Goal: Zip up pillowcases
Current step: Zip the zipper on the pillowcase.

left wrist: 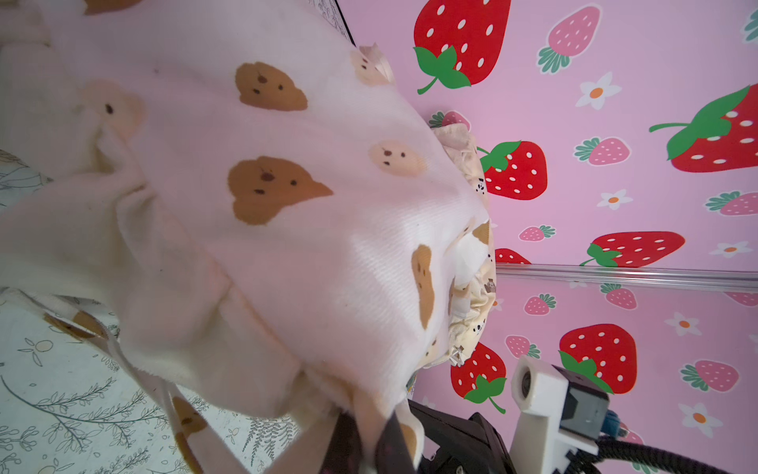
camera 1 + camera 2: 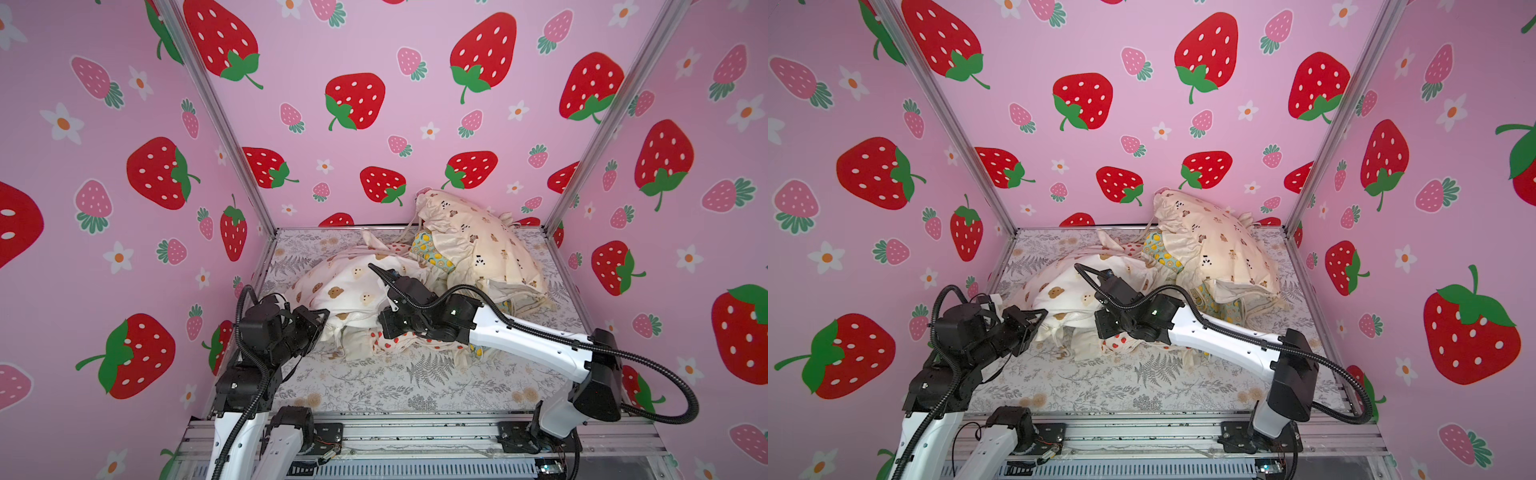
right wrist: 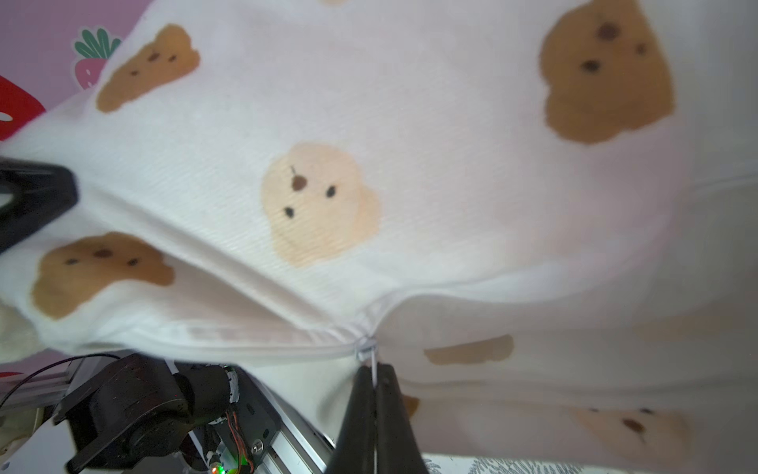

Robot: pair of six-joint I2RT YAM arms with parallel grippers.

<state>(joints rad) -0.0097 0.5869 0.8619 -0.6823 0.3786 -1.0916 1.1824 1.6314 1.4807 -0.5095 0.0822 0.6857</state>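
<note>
Pinching zipper pull (image 3: 366, 349) between right fingers (image 3: 355, 412)

I can read no text, label, brand, number or sign in any of my camera views.
</note>
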